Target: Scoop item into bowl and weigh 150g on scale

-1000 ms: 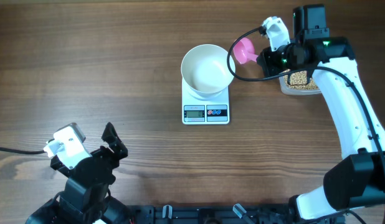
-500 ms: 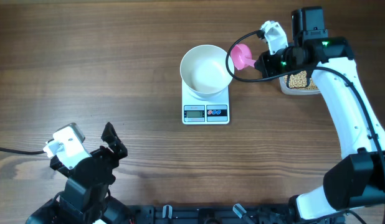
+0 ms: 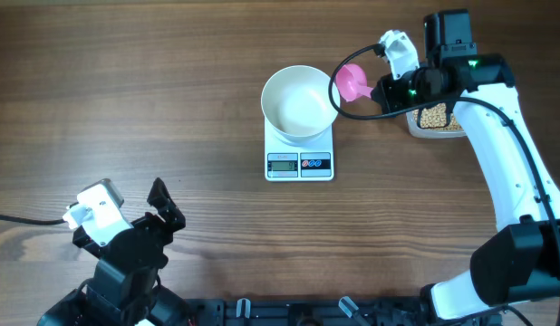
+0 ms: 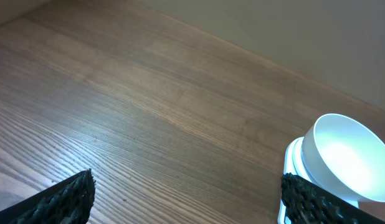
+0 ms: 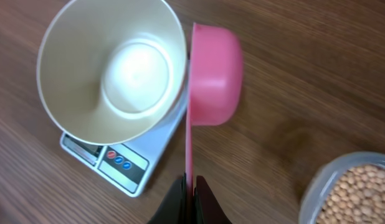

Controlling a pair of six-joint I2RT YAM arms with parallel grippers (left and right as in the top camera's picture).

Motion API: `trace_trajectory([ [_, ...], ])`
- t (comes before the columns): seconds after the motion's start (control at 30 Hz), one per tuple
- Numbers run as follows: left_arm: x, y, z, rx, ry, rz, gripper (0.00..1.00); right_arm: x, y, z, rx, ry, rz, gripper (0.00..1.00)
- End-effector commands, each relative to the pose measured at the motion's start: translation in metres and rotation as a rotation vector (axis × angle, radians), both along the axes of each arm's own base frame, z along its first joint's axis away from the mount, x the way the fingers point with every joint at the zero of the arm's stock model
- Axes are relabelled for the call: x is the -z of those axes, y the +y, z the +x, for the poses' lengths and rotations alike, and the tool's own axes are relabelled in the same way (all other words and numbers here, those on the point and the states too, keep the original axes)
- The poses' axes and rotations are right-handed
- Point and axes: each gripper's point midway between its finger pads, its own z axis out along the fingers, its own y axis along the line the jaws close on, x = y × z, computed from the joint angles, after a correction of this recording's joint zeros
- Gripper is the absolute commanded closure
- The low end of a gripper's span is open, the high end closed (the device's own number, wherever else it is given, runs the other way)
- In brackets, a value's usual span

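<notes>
- Right gripper (image 5: 188, 193): jaws clenched on the thin handle of the pink scoop (image 5: 214, 74). The scoop is turned on its side, its cup just beside the bowl rim (opening toward the bowl, contents can't tell).
- White bowl (image 5: 111, 68) sits on the scale (image 5: 133, 180) and is empty.
- Scale display (image 3: 282, 164): digits too small to read. Red and blue buttons (image 5: 118, 160) beside it.
- Soybeans (image 5: 364, 186) lie in the clear tub (image 5: 314, 190), near the scale but apart from it.
- Left gripper (image 4: 186, 183): jaws released wide, nothing between them, over the wooden table (image 4: 149, 112).
</notes>
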Motion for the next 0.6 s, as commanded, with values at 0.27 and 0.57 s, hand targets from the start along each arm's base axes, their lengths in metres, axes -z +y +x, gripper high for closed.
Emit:
trace_trajectory([
  [0.27,0.000,0.004,-0.001,-0.019,-0.004,0.016,0.00,-0.081,-0.079,0.040,0.263,-0.328,-0.095,0.96],
  [0.57,0.002,0.005,-0.002,-0.019,0.005,0.022,0.00,-0.112,-0.178,0.059,0.478,-0.482,-0.126,0.96],
])
